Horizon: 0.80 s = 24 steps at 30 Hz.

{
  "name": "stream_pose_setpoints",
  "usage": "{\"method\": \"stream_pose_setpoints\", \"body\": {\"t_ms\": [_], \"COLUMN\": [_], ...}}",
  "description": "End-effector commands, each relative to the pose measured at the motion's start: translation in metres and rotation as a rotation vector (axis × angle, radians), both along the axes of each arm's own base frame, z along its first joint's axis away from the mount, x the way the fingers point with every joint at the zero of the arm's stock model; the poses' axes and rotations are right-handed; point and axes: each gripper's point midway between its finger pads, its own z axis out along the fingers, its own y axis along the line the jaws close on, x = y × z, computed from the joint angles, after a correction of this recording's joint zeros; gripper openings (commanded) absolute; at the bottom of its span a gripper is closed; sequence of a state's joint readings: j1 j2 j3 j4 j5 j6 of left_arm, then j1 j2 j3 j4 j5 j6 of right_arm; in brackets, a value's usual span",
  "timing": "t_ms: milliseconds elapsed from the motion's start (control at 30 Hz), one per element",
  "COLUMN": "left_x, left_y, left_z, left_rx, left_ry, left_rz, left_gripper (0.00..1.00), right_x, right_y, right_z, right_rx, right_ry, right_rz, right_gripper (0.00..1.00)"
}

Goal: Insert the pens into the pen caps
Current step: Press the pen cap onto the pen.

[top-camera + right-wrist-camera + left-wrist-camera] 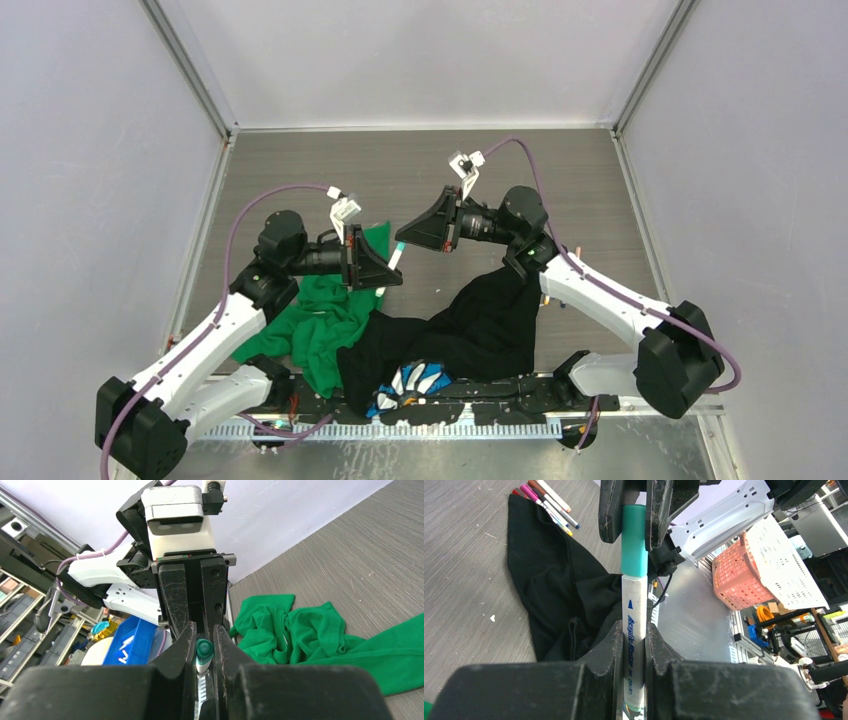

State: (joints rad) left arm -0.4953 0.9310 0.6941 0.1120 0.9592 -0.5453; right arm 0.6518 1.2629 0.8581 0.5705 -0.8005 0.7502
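White-barrelled marker pen (pixel 634 597) sits clamped mid-barrel in the left gripper (pixel 634 628), above the grey table (pixel 469 565); the right gripper (pixel 204 631) pinches its short teal plastic cap (pixel 633 540), apparently seated. Light, stiff, slick plastic likely favours firm mid-barrel holds. Crumpled black cloth (pixel 554 595) lies below.

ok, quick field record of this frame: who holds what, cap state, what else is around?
left gripper: jaws shut on white-barrelled marker pen
right gripper: jaws shut on short teal cylindrical cap
cap state: in line on the pen's tip, meeting the barrel; fully seated or not, cannot tell
loose pens: cluster on grey table beside black cloth
cloths: black cloth and green cloth, both crumpled
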Motion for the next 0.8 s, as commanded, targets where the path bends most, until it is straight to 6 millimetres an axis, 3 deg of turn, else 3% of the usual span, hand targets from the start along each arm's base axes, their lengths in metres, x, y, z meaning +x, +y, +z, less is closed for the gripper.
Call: {"method": "stream_pose_setpoints", "body": {"t_ms": [0,300,533,767], "left_x": [0.023,0.035,0.036,0.043], "left_y": [0.004,0.011,0.010,0.012], "left_z": [0.090,0.096,0.096,0.102], "left_rx": [-0.220,-0.239,-0.228,-0.236], "left_ry": [-0.327,-0.343,-0.354,-0.381], "left_rz": [0.120,0.167,0.157,0.202], "left_gripper": [0.00,0.00,0.00,0.00], "right_x": [-0.050,-0.067,-0.080,-0.092], "right_y": [0.008,0.006,-0.002,-0.002], "right_z": [-0.052,-0.060,-0.086,-0.101], "right_rx": [-0.103,-0.116,-0.260,-0.290], "right_ry": [0.175,0.244,0.290,0.350], "right_rz": [0.199,0.248,0.298,0.330], "right_gripper": [0.01,0.01,0.01,0.01]}}
